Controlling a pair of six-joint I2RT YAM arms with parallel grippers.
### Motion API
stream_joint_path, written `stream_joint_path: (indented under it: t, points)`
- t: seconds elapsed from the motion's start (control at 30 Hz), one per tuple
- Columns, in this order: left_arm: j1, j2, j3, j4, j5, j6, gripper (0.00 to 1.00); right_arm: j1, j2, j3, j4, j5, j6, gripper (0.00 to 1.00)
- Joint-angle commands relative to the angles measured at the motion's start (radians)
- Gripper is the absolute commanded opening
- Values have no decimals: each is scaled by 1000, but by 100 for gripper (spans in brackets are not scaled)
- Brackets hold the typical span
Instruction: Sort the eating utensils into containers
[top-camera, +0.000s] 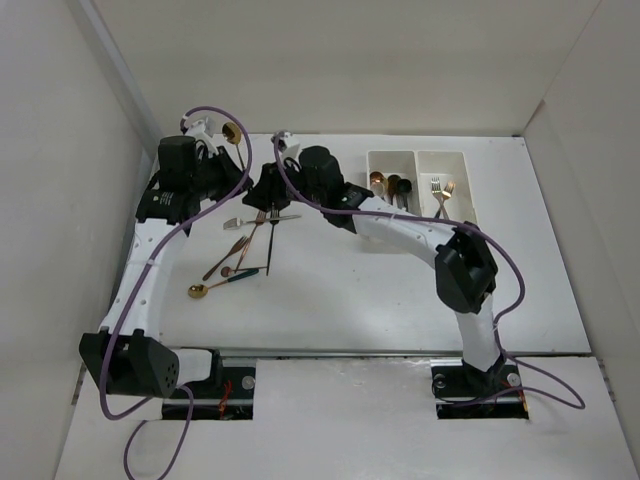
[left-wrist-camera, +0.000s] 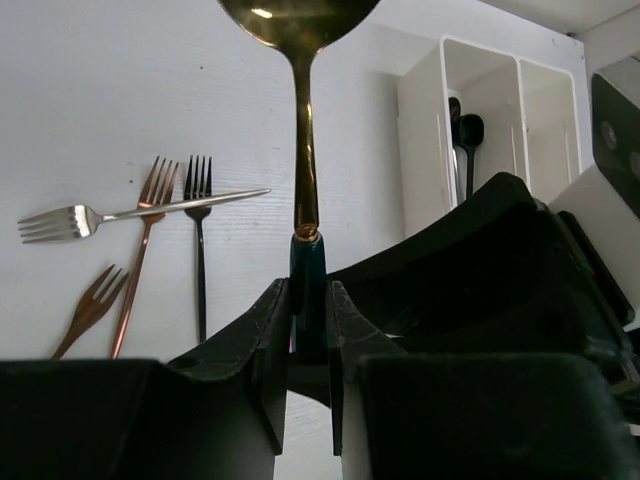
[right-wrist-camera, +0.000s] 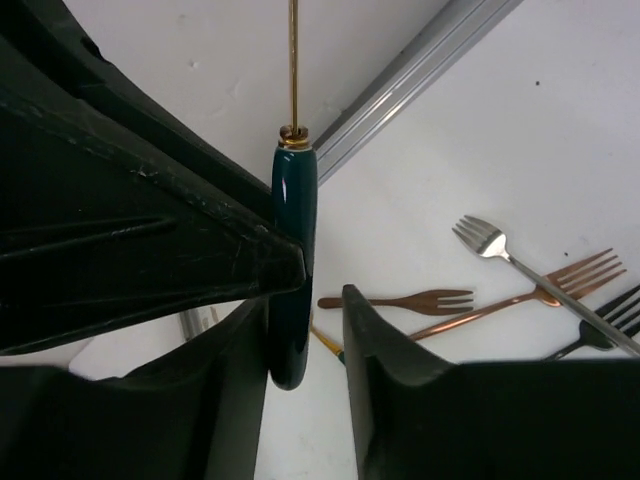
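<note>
Clamped tight in the left gripper (left-wrist-camera: 305, 300) is the dark green handle of a gold spoon (left-wrist-camera: 303, 140), its bowl pointing away from the wrist; I read that pincer as narrow and holding. On the right wrist feed I see the right gripper (right-wrist-camera: 305, 300) straddling the free end of that same handle. One finger looks to be against it, while the other finger (right-wrist-camera: 420, 400) stands a clear gap off, so I call that pincer half-spread and not gripping. Both pincers meet left of the white two-compartment tray (top-camera: 417, 160), apart from it. The tray's left compartment holds spoons (top-camera: 390, 188), copper and black among them, and its right compartment holds forks (top-camera: 441, 190). Also left of the tray, on the table (top-camera: 350, 300), lies the loose heap. In it a silver fork (left-wrist-camera: 140, 210) crosses a long copper fork (left-wrist-camera: 137, 255) and a black fork (left-wrist-camera: 199, 250), with a short copper fork (left-wrist-camera: 88, 308) beside them. Left of the tray and nearer the front than it, a green-handled spoon (top-camera: 225, 281) lies next to a copper utensil (top-camera: 226, 258).
</note>
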Motion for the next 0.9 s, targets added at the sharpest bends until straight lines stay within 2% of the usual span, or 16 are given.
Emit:
stream_joint_path:
  t: [0.0, 0.07, 0.13, 0.2, 0.27, 0.3, 0.33, 0.43, 0.47, 0.6, 0.63, 0.67, 0.7, 0.73, 0.83, 0.87]
  points:
    - [1, -34, 2, 49, 29, -11, 0, 10, 31, 63, 61, 0, 20, 38]
    - [1, -25, -7, 49, 39, -11, 0, 10, 31, 75, 72, 0, 20, 26]
    - [1, -25, -19, 49, 39, -11, 0, 10, 31, 75, 84, 27, 20, 2]
    - [1, -25, -31, 49, 29, -11, 0, 10, 4, 48, 104, 54, 20, 0]
    - [1, -16, -44, 49, 19, 0, 20, 10, -18, 1, 127, 87, 20, 0]
    - [1, -16, -44, 49, 8, 9, 50, 10, -36, -12, 127, 98, 10, 0]
    - [1, -16, -53, 49, 8, 23, 63, -2, -36, -24, 127, 98, 10, 0]
    - [1, 6, -30, 49, -18, 60, 87, -49, -85, -93, 127, 110, 10, 0]
    - [1, 22, -19, 37, -32, 95, 91, -83, -100, -142, 127, 110, 10, 0]
    - [1, 79, 29, -15, -124, 220, 92, -186, -222, -309, 127, 167, 10, 0]
    - [1, 95, 41, -28, -147, 250, 89, -212, -280, -344, 104, 176, 10, 0]
    - [1, 119, 41, -38, -187, 317, 83, -264, -307, -406, 87, 189, 1, 0]
    - [10, 130, 24, -48, -202, 318, 82, -292, -330, -406, 64, 189, -13, 0]
    - [10, 139, 7, -48, -225, 383, 74, -319, -350, -452, 2, 198, -13, 0]
    - [53, 171, -77, -48, -287, 454, 60, -408, -400, -507, -103, 239, -75, 0]
    - [64, 182, -96, -48, -287, 480, 52, -424, -409, -518, -159, 254, -102, 0]
